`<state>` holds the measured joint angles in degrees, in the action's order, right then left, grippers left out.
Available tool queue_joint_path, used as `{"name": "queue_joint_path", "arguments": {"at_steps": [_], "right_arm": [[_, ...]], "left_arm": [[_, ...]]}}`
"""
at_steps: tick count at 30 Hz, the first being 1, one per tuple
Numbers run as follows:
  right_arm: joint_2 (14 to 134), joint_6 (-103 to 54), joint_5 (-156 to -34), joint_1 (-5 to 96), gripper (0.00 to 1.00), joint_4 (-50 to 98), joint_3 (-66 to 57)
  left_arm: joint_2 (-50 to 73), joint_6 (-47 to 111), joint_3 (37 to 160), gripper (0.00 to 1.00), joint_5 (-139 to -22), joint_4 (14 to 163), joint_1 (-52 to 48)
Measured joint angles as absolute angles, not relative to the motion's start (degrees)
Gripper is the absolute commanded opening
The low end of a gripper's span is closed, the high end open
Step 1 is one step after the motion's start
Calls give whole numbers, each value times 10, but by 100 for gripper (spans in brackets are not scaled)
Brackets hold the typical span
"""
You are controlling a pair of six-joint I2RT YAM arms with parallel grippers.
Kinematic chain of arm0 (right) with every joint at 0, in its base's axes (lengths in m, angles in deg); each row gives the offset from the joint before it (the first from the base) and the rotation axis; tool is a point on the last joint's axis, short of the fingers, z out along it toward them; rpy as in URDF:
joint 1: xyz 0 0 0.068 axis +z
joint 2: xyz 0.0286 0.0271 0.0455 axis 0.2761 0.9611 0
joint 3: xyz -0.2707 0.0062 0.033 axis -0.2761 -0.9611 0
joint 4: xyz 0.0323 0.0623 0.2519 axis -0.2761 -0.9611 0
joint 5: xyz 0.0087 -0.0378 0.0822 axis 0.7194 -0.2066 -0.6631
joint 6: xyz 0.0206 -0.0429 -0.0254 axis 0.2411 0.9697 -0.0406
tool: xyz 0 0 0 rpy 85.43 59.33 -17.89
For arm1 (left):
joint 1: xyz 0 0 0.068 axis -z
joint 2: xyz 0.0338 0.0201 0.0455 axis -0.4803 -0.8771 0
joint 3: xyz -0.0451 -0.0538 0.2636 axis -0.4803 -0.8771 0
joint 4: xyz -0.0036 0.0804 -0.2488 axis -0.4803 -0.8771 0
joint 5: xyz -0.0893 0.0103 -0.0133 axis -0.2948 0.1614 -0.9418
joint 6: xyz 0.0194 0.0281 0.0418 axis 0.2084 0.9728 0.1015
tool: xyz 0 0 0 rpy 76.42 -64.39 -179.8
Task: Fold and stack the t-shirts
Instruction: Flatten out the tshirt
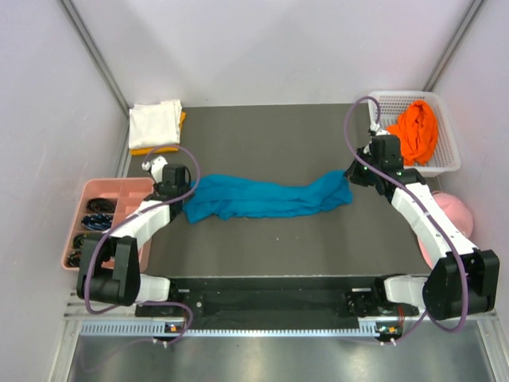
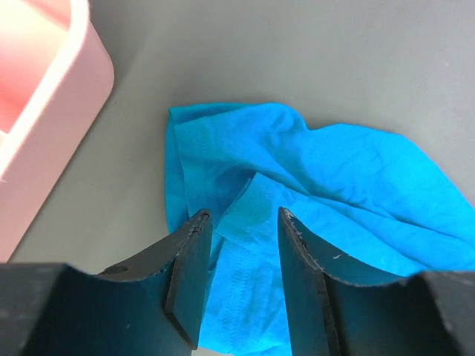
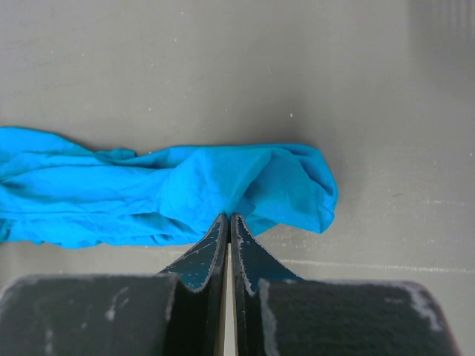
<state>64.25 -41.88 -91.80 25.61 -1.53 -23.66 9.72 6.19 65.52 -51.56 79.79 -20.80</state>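
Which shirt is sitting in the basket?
The bright orange shirt, bunched in the white basket. The blue shirt lies stretched on the table, and the white shirt sits folded in the far left corner.

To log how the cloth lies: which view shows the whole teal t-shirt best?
Top external: the teal t-shirt shows whole, a bunched strip lying left to right. Left wrist shows only its crumpled left end, right wrist only its right part, cut off at the frame's edge.

The teal-blue shirt (image 1: 266, 197) lies as a long rumpled band across the middle, from 9 to 3 o'clock. At 11 o'clock a folded white shirt (image 1: 154, 122) rests on a yellow-orange shirt (image 1: 157, 149). A bright orange shirt (image 1: 415, 131) lies bunched at 2 o'clock.
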Motion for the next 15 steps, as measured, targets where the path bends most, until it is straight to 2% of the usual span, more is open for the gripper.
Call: {"name": "queue_joint_path", "arguments": {"at_steps": [11, 15], "right_arm": [[643, -419, -918, 256, 0, -15, -237], [643, -419, -918, 256, 0, -15, -237]], "left_arm": [[94, 59, 623, 47, -521, 799, -208], [88, 58, 620, 43, -521, 804, -208]]}}
